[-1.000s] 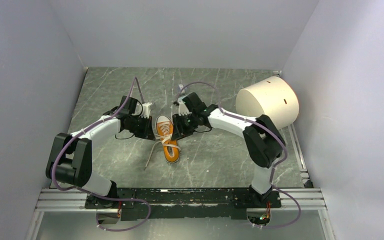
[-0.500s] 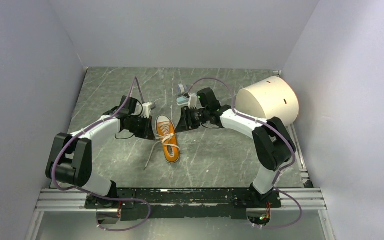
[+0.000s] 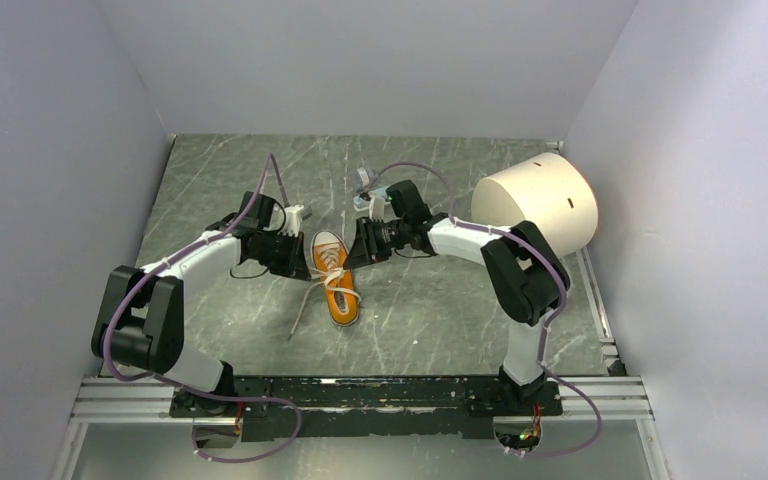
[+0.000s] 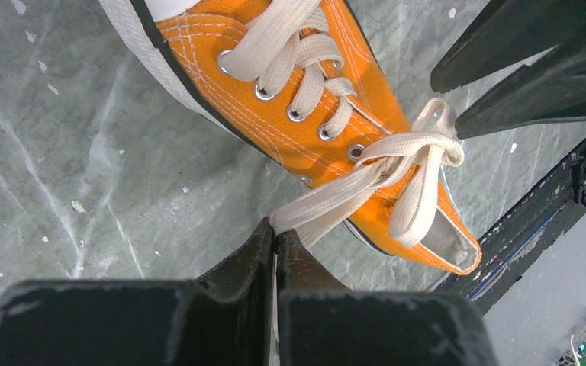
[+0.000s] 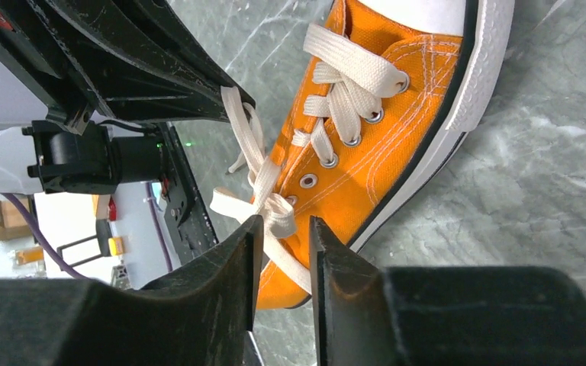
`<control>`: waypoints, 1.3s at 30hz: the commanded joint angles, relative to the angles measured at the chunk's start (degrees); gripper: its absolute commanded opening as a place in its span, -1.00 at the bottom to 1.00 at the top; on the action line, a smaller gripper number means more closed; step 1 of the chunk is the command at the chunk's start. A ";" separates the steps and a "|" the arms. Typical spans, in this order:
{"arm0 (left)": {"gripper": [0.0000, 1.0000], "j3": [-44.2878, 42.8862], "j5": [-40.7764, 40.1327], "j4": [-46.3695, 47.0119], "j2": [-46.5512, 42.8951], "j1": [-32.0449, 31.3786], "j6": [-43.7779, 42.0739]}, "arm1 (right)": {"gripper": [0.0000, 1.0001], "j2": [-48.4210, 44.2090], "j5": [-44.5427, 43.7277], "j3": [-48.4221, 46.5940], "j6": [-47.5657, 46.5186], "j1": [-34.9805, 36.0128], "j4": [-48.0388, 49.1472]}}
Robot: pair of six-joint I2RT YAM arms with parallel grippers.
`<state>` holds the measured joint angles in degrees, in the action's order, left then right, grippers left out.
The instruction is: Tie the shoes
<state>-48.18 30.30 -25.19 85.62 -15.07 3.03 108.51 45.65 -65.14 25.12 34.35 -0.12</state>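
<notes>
Right arm has swung back in from the right toward the shoe since half a second ago. Left arm and sneaker haven't shifted.

- Sneaker (image 3: 335,280) sits mid-table (image 3: 440,320) between the two wrists, toe to the far side, opening to the near side.
- Laces (image 4: 397,164): a first crossover or loose knot sits over the tongue near the opening. There's no finished bow.
- One loose tail runs off to the near left (image 3: 300,318).
- Left gripper (image 4: 275,240): jaws pressed together on a lace strand just left of the shoe. The strand runs taut-ish from the knot into the pinch.
- Right gripper (image 5: 284,229): jaws a little apart, tips straddling the small loop at the knot on the shoe's right side. I see no clamp on it. The loop touches the left finger (image 5: 248,236) at most.
- Beige cylinder (image 3: 535,205) lies at far right, well clear of the work.

Step, as I read it: forming and pulling the bow. The left side is anchored and the right is lining up its grab.

The next move calls for:
- Right jaws close on the loop itself, not the canvas or the knot body.
- Then both pull outward, left and right, evenly.
- Keep the left pinch firm. The shoe is light and unrestrained, so a lopsided pull would likely drag or spin it instead of cinching the knot.
</notes>
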 commanded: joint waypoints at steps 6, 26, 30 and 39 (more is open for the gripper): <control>-0.90 -1.75 1.86 -0.07 -0.09 0.56 -0.41 | -0.46 2.37 3.50 -0.86 1.69 -0.08 4.15; -0.90 -3.03 -5.10 -6.42 0.12 1.45 5.47 | -1.00 0.49 -4.20 -0.55 1.42 -0.11 5.05; -0.91 -4.34 -9.50 -12.49 2.63 2.14 9.16 | -1.00 -0.16 -7.72 -0.38 2.80 -0.15 3.37; -0.90 -4.46 -8.30 -13.82 3.12 2.74 9.52 | -1.00 -5.74 -14.70 7.58 4.84 -3.51 4.97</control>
<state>-51.18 24.32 -36.27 88.40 -13.39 11.60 106.08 35.70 -60.05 29.04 33.91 4.25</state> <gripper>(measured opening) 0.057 0.010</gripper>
